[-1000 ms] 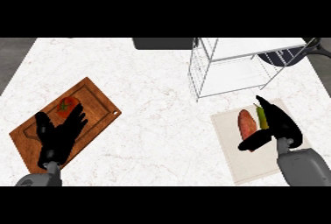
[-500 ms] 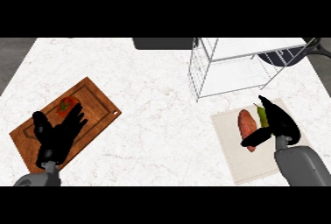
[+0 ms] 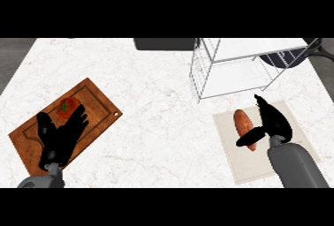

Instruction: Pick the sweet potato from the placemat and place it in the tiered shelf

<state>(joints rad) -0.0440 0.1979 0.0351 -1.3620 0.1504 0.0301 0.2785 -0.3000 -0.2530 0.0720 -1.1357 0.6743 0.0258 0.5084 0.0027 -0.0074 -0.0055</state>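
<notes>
Reaching: right hand (image 3: 272, 122), open, thumb across the potato (image 3: 244, 124)
Potato: on the placemat (image 3: 261, 163), near right
Shelf (image 3: 238, 66): far right, beyond the placemat
Left hand (image 3: 60, 139): open, resting over the board (image 3: 91, 103), near left

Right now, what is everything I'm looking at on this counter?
Sweet potato: one, orange-brown, on the placemat, beside the right hand.
Placemat: one, pale beige, right side of the counter.
Shelf: one, white wire, far right.
Cutting board: one, brown wood, left side.
Tomato: one, red with green stem, on the board's far end.
Dark frying pan: one, behind the shelf, partly hidden.
Dark grey object: one, at the far edge, cannot tell what.
Counter: white marble.
Left hand: black, open, over the board.
Right hand: black, thumb across the sweet potato.
</notes>
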